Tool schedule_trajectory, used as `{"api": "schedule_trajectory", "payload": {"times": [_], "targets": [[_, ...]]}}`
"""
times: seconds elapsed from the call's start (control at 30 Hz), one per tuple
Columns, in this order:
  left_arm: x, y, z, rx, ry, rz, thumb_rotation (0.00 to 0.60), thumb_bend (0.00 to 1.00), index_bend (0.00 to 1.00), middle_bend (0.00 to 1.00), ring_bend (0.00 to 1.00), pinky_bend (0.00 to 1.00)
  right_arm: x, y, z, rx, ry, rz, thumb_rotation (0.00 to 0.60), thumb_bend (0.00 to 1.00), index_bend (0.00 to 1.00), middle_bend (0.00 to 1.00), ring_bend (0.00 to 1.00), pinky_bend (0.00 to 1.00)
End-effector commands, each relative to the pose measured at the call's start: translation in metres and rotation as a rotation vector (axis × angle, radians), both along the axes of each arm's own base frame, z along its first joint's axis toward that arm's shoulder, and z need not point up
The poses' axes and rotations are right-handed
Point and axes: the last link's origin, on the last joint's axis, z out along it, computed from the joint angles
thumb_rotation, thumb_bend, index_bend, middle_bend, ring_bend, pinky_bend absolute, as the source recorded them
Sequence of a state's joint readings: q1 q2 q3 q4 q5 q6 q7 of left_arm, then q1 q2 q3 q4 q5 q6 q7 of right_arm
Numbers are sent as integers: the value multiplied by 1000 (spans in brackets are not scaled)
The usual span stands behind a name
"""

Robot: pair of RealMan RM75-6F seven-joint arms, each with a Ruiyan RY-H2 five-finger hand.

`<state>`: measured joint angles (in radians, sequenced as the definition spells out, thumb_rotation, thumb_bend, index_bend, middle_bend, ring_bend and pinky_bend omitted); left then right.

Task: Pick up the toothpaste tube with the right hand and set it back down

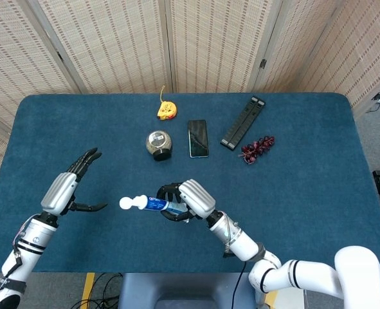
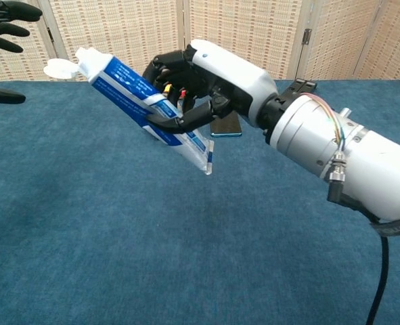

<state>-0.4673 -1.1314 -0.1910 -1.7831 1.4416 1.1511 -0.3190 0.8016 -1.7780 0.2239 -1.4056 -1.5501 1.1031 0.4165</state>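
My right hand [image 1: 188, 199] [image 2: 194, 84] grips the blue and white toothpaste tube [image 1: 148, 203] [image 2: 133, 95] around its middle and holds it up off the blue table [image 1: 305, 193]. The tube's white cap [image 1: 126, 203] [image 2: 57, 67] points toward my left, its flat tail hangs down and right. My left hand [image 1: 67, 188] [image 2: 2, 27] is open with fingers spread, hovering left of the cap and apart from it.
At the back of the table lie a yellow tape measure [image 1: 165, 110], a round grey object [image 1: 158, 143], a phone [image 1: 198, 137] [image 2: 225, 126], a black bar [image 1: 243, 121] and a bunch of dark grapes [image 1: 257, 148].
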Motion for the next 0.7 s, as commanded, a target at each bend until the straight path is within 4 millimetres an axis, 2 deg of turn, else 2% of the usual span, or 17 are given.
{"api": "schedule_trajectory", "payload": {"times": [0.03, 0.23, 0.7], "targets": [[4, -1, -4, -8, -11, -4, 600, 87, 0, 0, 0, 138, 5, -2, -5, 7, 6, -2, 600, 577, 659, 626, 549, 626], [12, -2, -10, -17, -31, -17, 600, 87, 0, 0, 0, 138, 12, -4, -14, 16, 26, -1, 600, 580, 664, 628, 551, 626], [25, -2, -16, -28, -56, -43, 600, 86, 0, 0, 0, 138, 10, -6, -18, 21, 36, -10, 600, 590, 676, 633, 552, 626]]}}
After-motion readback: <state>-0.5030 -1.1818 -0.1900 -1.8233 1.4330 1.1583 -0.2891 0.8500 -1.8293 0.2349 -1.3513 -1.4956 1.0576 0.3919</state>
